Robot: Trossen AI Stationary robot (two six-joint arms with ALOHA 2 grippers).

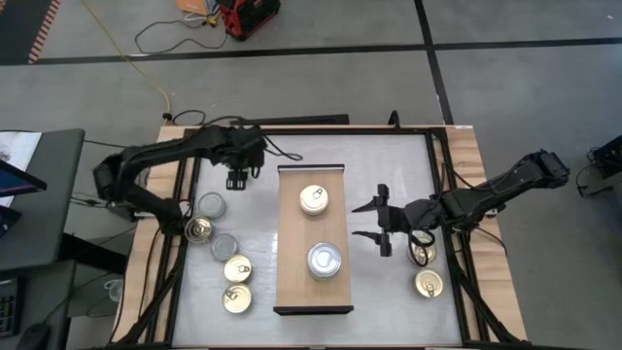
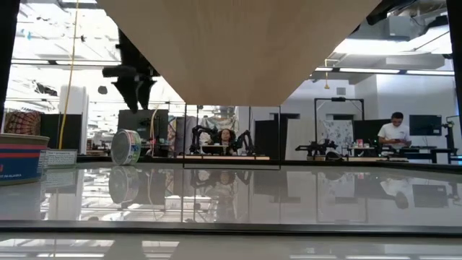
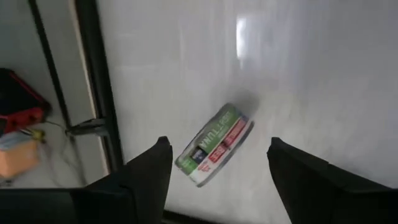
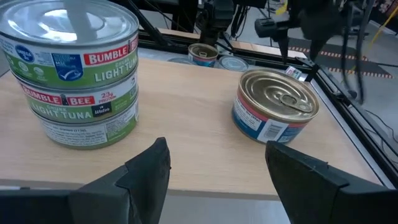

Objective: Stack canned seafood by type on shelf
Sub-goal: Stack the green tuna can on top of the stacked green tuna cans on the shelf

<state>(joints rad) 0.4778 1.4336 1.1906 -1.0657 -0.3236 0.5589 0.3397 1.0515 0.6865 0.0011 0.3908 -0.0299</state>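
Note:
The shelf (image 1: 313,292) is a light-wood board in the table's middle. A gold-lidded can (image 1: 313,199) stands on its far part, and a stack of three silver-lidded tuna cans (image 4: 74,68) on its near part. A green-labelled tuna can (image 3: 214,145) stands on its edge on the white tabletop, left of the shelf's far end. My left gripper (image 3: 218,142) hangs open above it, pointing down, clear of it. My right gripper (image 1: 374,222) hovers open at the shelf's right edge, facing the cans, with nothing between its fingers.
Several loose cans lie left of the shelf, among them a silver-lidded one (image 1: 210,205) and a gold-lidded one (image 1: 236,297). Two gold-lidded cans (image 1: 429,284) sit to the right, under my right arm. A dark frame rail (image 1: 182,243) runs along each table side.

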